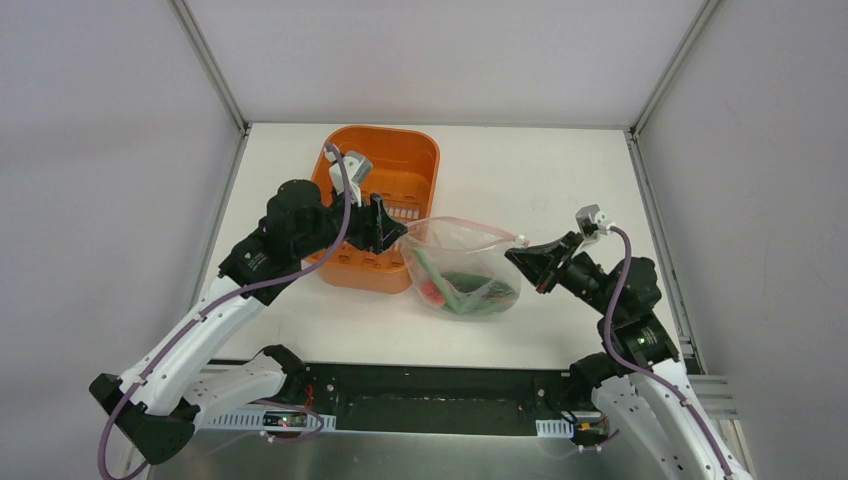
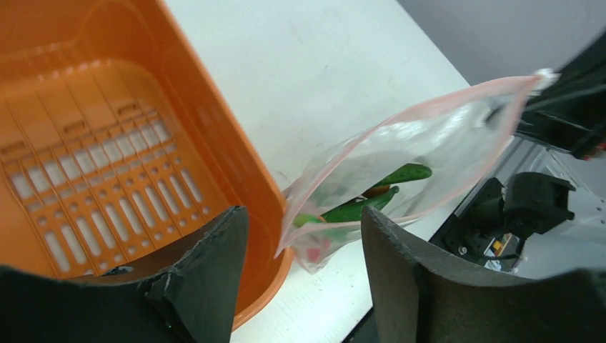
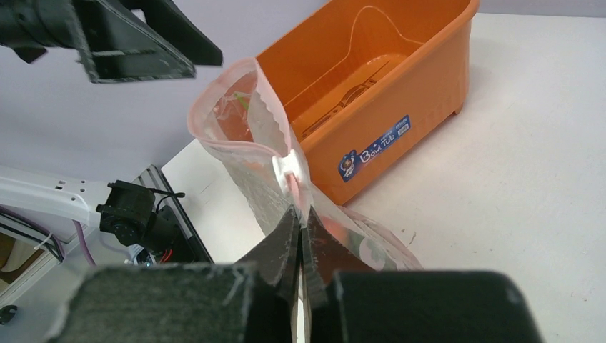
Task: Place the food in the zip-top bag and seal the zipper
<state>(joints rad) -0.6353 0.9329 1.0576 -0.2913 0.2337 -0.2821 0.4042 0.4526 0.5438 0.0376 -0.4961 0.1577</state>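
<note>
Right gripper (image 3: pixel 299 223) pinched shut on zipper (image 2: pixel 429 107) end, holding bag (image 1: pixel 470 250) taut mid-frame, food (image 1: pixel 470 292) inside; left gripper (image 2: pixel 304 246) open at opposite corner beside tub (image 1: pixel 395 165), probably lining up the seal.

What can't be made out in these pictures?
- Overhead view: green and red food in the clear dotted plastic bag, too small to count.
- Right wrist view: end of the pink zipper strip, hidden inside the right gripper.
- Left wrist view: orange plastic tub, cropped by the frame.
</note>
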